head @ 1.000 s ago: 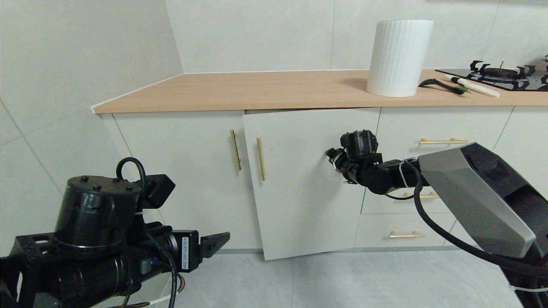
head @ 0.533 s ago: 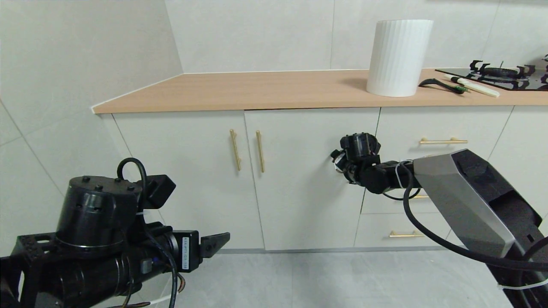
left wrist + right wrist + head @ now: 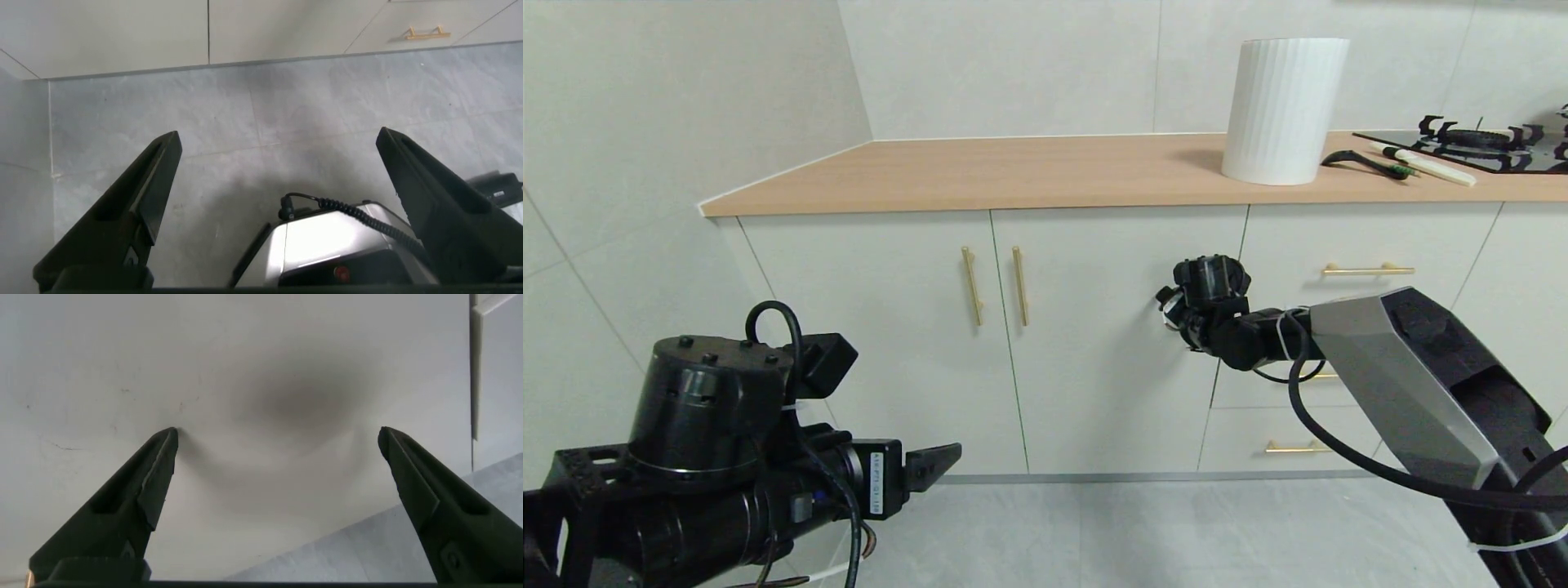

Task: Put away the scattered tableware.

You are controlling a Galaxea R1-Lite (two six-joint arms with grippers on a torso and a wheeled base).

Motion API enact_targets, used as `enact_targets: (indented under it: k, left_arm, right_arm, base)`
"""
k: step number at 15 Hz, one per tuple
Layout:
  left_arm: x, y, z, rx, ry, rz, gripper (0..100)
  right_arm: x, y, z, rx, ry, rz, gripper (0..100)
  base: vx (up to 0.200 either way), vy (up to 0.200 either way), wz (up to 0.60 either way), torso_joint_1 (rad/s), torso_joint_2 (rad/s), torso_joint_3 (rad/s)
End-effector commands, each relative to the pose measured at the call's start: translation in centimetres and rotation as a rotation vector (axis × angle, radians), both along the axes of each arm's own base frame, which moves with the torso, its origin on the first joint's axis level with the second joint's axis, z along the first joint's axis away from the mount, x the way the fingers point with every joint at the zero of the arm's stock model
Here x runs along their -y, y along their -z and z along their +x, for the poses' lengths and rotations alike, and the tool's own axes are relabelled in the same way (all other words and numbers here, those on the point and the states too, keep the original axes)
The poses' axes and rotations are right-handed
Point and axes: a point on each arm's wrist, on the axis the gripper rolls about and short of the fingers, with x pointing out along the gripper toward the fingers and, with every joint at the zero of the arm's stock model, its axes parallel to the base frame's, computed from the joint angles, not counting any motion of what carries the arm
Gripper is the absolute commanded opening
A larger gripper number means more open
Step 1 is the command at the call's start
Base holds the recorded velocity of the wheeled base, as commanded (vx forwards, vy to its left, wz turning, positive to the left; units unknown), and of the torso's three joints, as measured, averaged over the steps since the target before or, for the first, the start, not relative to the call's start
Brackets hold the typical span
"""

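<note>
The right gripper [image 3: 278, 441] is up against the flat face of the cabinet door [image 3: 1107, 343], its jaws wide apart with nothing between them. The door sits flush with its neighbour under the wooden surface [image 3: 1013, 171]. The left gripper [image 3: 278, 143] hangs low over the grey floor [image 3: 270, 106], jaws also apart and holding nothing. The tableware, a black utensil [image 3: 1356, 158] and a pale-handled utensil [image 3: 1429, 167], lies on the surface between the white ribbed container [image 3: 1284, 110] and the hob [image 3: 1478, 147].
</note>
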Motion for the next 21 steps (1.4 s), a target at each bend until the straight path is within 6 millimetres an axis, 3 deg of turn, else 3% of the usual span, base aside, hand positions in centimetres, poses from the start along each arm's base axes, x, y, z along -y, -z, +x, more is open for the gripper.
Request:
enact_targets:
  k: [1, 4, 7, 8, 11, 13, 15, 16, 18, 19, 21]
  left_arm:
    - [0.0, 0.0, 0.0, 0.001, -0.001, -0.001, 100]
    - [-0.1, -0.4, -0.2, 0.018, -0.001, -0.008, 100]
    - [-1.0, -1.9, -1.6, 0.095, 0.014, -0.016, 100]
    - [-1.7, -2.6, -2.9, 0.152, 0.029, 0.011, 100]
    - [-4.9, -3.4, -7.3, 0.303, 0.016, 0.048, 100]
    - [-7.4, -2.5, -11.1, 0.409, -0.013, 0.077, 100]
    - [-9.0, -1.8, -14.0, 0.511, -0.061, 0.081, 100]
    - [-9.8, -1.7, -15.7, 0.558, -0.088, 0.07, 100]
    - [-10.6, -1.2, -17.9, 0.596, -0.123, 0.063, 100]
    - [-11.1, -0.6, -19.7, 0.613, -0.155, 0.065, 100]
    - [-11.3, 0.2, -21.3, 0.646, -0.174, 0.059, 100]
  right_arm:
    - [-0.1, -1.9, -1.4, 0.002, -0.014, 0.006, 100]
    - [-0.5, -6.7, -7.1, -0.012, -0.093, 0.012, 100]
    - [0.3, -12.1, -16.6, -0.009, -0.228, 0.015, 100]
    - [1.9, -13.6, -21.1, 0.005, -0.27, -0.033, 100]
    - [8.4, -16.1, -31.7, 0.132, -0.314, -0.122, 100]
    - [13.5, -14.8, -39.3, 0.249, -0.343, -0.275, 100]
    - [17.3, -13.4, -44.7, 0.388, -0.293, -0.388, 100]
    - [18.8, -12.7, -46.2, 0.398, -0.146, -0.468, 100]
    - [19.9, -12.2, -48.6, 0.449, -0.017, -0.53, 100]
    - [20.5, -11.5, -51.6, 0.506, 0.015, -0.602, 100]
    - [20.7, -10.2, -54.0, 0.492, 0.068, -0.713, 100]
  base:
    - [0.0, 0.0, 0.0, 0.0, 0.0, 0.0]
    - [0.0, 0.0, 0.0, 0.0, 0.0, 0.0]
    - [0.0, 0.0, 0.0, 0.0, 0.0, 0.0]
    - [0.0, 0.0, 0.0, 0.0, 0.0, 0.0]
    - [0.0, 0.0, 0.0, 0.0, 0.0, 0.0]
    - [0.0, 0.0, 0.0, 0.0, 0.0, 0.0]
    - [0.0, 0.0, 0.0, 0.0, 0.0, 0.0]
    - [0.0, 0.0, 0.0, 0.0, 0.0, 0.0]
    - [0.0, 0.0, 0.0, 0.0, 0.0, 0.0]
    - [0.0, 0.0, 0.0, 0.0, 0.0, 0.0]
    - [0.0, 0.0, 0.0, 0.0, 0.0, 0.0]
